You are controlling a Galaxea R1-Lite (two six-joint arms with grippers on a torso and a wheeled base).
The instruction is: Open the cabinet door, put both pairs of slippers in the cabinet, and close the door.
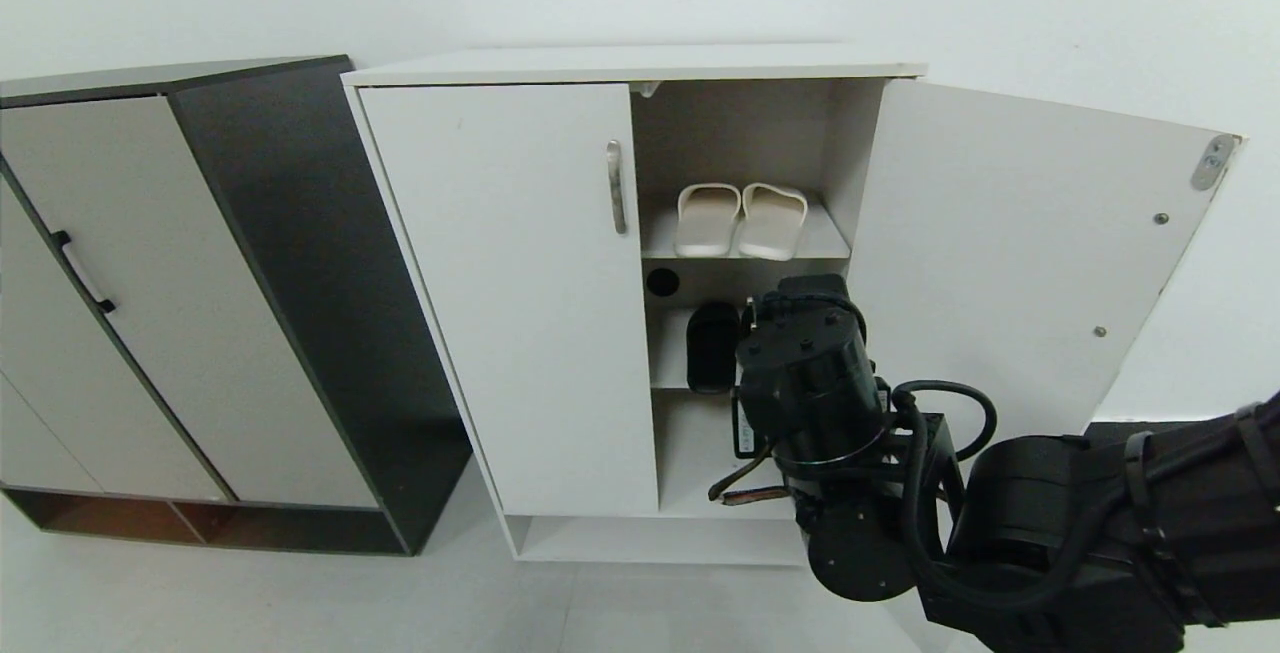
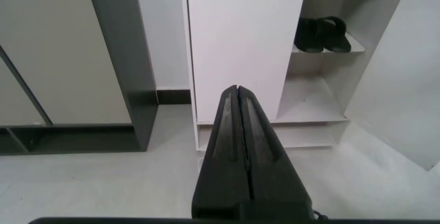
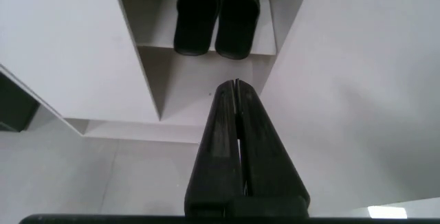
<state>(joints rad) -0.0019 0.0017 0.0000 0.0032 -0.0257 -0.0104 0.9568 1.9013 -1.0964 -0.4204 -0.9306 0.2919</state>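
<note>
On the white cabinet [image 1: 640, 63] the rt door [image 1: 1020, 253] is swung wide open, the lt door [image 1: 510, 293] shut. Inside, white slippers [image 1: 740, 220] sit side by side on the upper shelf, black slippers [image 3: 216, 18] side by side on the shelf below. The right gripper [image 3: 237, 85] has its fingers pressed together, in front of the open side, pointing twd the black pair. The left gripper [image 2: 236, 90] also has its fingers together, low, facing the cabinet front. A grey cabinet [image 1: 150, 283] stands just beside, on the left.

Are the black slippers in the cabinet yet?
In. The black slippers sit side by side on a shelf inside, below the white pair.
</note>
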